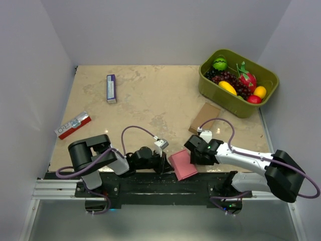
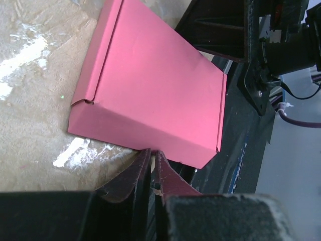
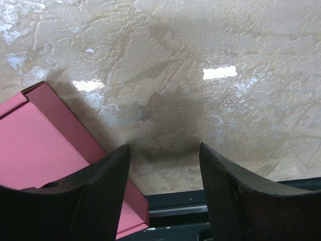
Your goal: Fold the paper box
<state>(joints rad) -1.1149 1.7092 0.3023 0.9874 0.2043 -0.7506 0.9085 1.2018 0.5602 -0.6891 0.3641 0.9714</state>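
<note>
Top external | pink box [image 1: 182,165] flat on worktop [image 1: 150,100], bottom centre, long axis roughly up-frame | left jaws nearly together, empty, at its left edge | right jaws apart, just right.

**Tabletop contents, seen from above**

- Paper box [image 1: 182,166]: pink, lying flat at the near edge, between the two arms.
- Left gripper [image 1: 165,161]: at the box's left side.
- Right gripper [image 1: 192,150]: at its upper right corner.
- Brown cardboard box [image 1: 204,117]: just beyond.
- Green bin [image 1: 220,98]: holds fruit, far right corner.
- Purple-and-white carton [image 1: 111,88]: far left-centre.
- Red-and-white packet [image 1: 73,125]: left edge.
</note>
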